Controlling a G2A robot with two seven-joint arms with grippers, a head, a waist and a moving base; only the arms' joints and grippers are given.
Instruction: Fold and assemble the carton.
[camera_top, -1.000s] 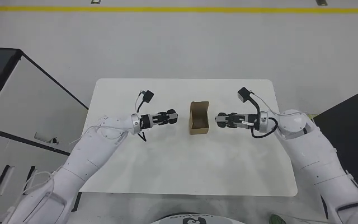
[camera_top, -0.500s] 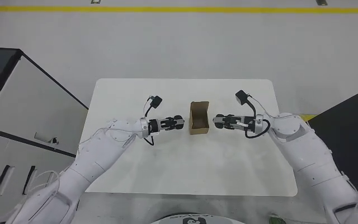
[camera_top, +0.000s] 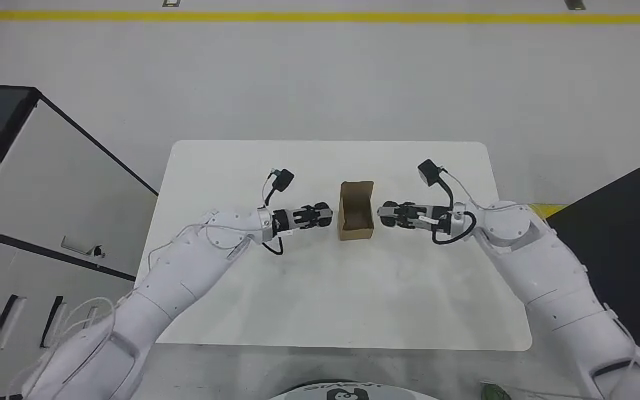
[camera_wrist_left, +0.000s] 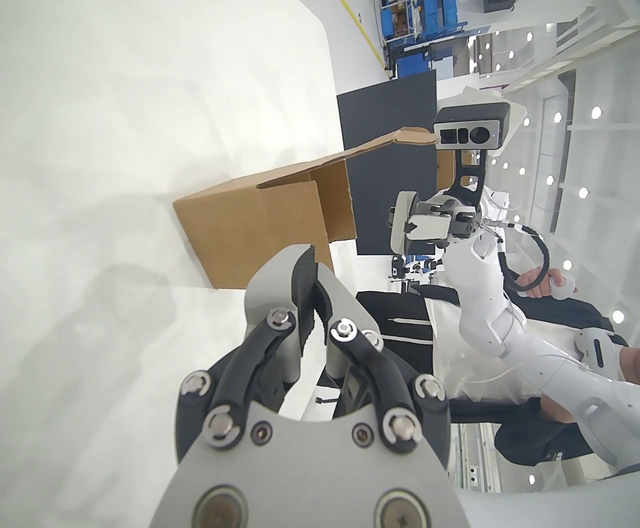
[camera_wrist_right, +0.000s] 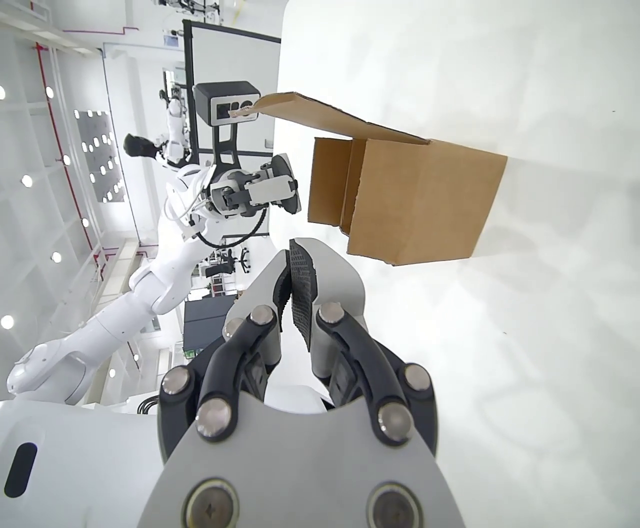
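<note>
The left gripper (camera_wrist_left: 312, 272) hangs low over the white table (camera_wrist_left: 125, 125), its black ridged pads pressed together with nothing between them. Just beyond its tips stands the brown carton (camera_wrist_left: 260, 225), one flap raised. The right gripper (camera_wrist_left: 402, 230) faces it from the far side.

carton (camera_top: 356, 211) | small plain brown cardboard box | sitting upright near the middle of the white table (camera_top: 300, 290) | top staying open, not folded shut | one long flap sticking up along its far edge
</note>
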